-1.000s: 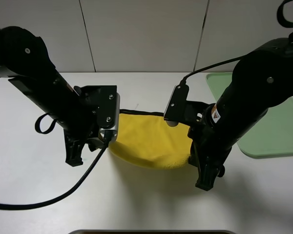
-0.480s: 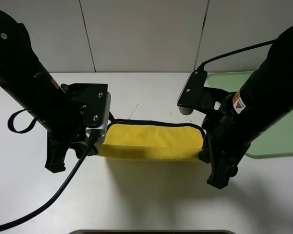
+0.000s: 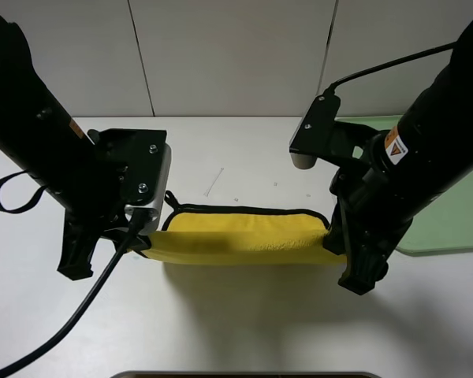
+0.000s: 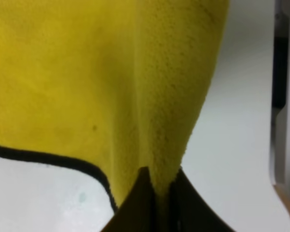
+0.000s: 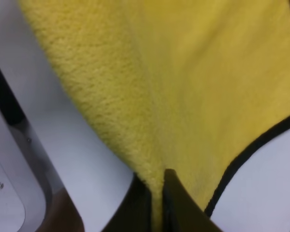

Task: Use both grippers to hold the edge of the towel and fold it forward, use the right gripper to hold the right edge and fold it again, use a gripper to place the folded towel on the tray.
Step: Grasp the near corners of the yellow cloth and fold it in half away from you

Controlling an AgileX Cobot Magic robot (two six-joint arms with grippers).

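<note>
A yellow towel (image 3: 236,236) with a black hem is stretched as a band above the white table, between my two grippers. My left gripper (image 3: 146,246) is shut on the towel's left end; in the left wrist view its fingertips (image 4: 152,186) pinch the yellow cloth (image 4: 87,82). My right gripper (image 3: 331,244) is shut on the right end; in the right wrist view its fingertips (image 5: 157,186) pinch the cloth (image 5: 183,87). The pale green tray (image 3: 449,213) lies at the right, partly hidden behind my right arm.
The white table (image 3: 236,323) ends at a wall of pale panels at the back. A black cable (image 3: 71,323) hangs from the left arm over the front left of the table. A dark edge shows at the bottom of the exterior view.
Both grippers have lifted the towel's edge and moved apart. The towel went from sagging on the table to a taut band held between them.
</note>
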